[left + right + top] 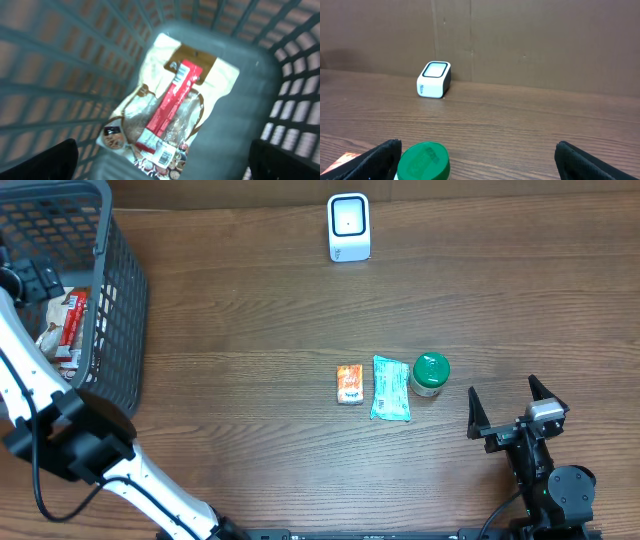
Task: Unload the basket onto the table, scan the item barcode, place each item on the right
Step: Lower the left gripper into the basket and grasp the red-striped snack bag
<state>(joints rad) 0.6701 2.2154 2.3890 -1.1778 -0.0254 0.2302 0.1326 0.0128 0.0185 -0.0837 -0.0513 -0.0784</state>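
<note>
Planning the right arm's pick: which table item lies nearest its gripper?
The round green-lidded jar, rightmost of the row; the teal packet and orange packet lie farther left.

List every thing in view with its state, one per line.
basket: upright
snack packet: flat inside basket
scanner: upright
orange packet: lying flat
teal packet: lying flat
green jar: upright, lid on
left gripper: open, empty, over snack packet
right gripper: open, empty
</note>
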